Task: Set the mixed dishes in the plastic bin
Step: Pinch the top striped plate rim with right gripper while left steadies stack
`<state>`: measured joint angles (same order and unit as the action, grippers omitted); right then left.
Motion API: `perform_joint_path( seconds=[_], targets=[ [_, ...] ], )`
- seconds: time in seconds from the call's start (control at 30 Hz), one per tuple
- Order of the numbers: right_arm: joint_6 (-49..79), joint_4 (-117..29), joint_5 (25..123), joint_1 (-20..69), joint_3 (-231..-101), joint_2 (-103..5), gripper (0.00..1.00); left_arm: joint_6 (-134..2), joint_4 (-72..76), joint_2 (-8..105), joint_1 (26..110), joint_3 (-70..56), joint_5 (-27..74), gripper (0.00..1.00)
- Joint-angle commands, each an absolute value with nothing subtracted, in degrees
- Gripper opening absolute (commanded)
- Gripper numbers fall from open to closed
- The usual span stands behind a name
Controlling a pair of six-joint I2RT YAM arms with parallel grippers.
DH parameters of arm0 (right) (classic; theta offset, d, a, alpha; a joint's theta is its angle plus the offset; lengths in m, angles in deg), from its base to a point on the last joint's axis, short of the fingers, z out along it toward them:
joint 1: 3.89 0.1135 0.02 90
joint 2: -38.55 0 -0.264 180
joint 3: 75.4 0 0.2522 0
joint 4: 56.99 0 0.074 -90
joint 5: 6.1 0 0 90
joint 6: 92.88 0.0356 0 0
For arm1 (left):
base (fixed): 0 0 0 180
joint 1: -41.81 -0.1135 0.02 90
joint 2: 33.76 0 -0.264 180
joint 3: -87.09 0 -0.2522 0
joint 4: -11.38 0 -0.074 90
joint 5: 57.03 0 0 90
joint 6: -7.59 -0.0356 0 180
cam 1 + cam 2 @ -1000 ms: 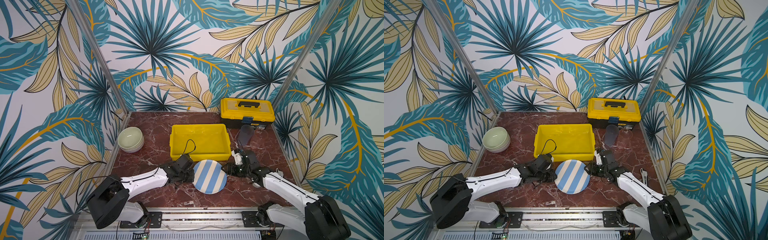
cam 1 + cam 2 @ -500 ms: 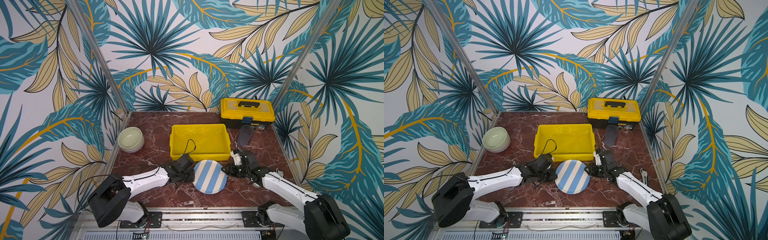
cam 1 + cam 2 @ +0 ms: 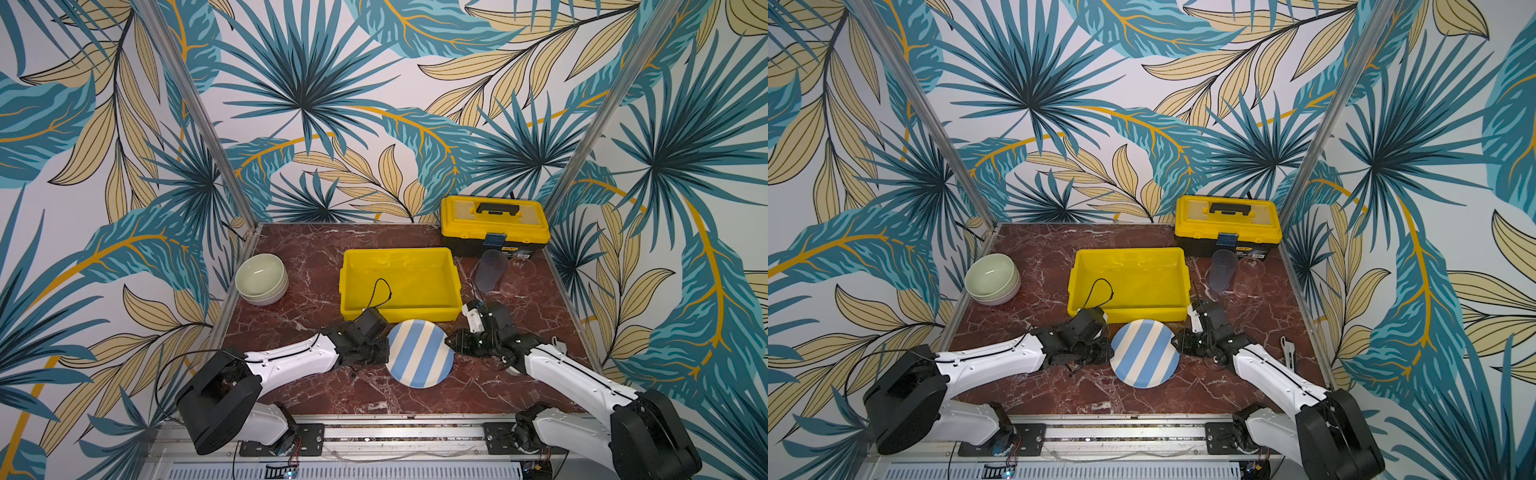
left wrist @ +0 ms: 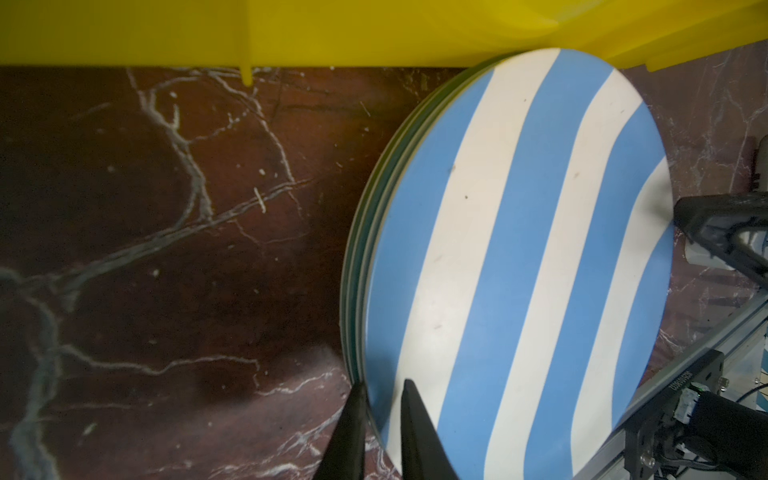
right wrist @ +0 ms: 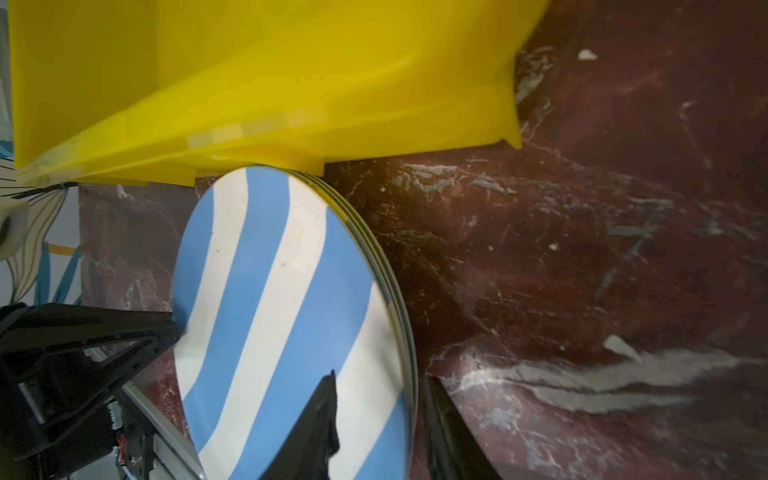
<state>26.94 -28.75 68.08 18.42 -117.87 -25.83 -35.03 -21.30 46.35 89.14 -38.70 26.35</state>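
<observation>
the stack of striped plates [image 3: 419, 353] sits at the yellow bin's [image 3: 399, 313] 6 o'clock, just beside its front wall. left gripper [image 4: 380, 399], nearly closed, pinches its 9 o'clock rim; right gripper [image 5: 380, 376] straddles the 3 o'clock rim wider, grip unclear.

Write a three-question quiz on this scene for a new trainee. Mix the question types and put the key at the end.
1. True or false: the yellow bin holds no dish yet.
2. What sits between the fingers of the left gripper?
3. The clear tumblers stand: A) in the bin; B) on the green bowls; C) on the table in front of the toolbox.
Key: 1 true; 2 the rim of the striped plates; 3 C.
</observation>
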Motion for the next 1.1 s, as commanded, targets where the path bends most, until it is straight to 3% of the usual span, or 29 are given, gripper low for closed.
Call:
perform_joint_path(
  seconds=[0.0,1.07],
  targets=[
    [24.16,-23.28,71.06,18.87,-119.13,-24.69,0.37,-34.86,-20.17,47.33,89.44,-37.13,26.35,0.17],
    [27.43,-26.60,60.70,20.68,-119.40,-21.29,0.29,-34.95,-19.68,47.49,89.44,-38.58,27.52,0.13]
  ],
)
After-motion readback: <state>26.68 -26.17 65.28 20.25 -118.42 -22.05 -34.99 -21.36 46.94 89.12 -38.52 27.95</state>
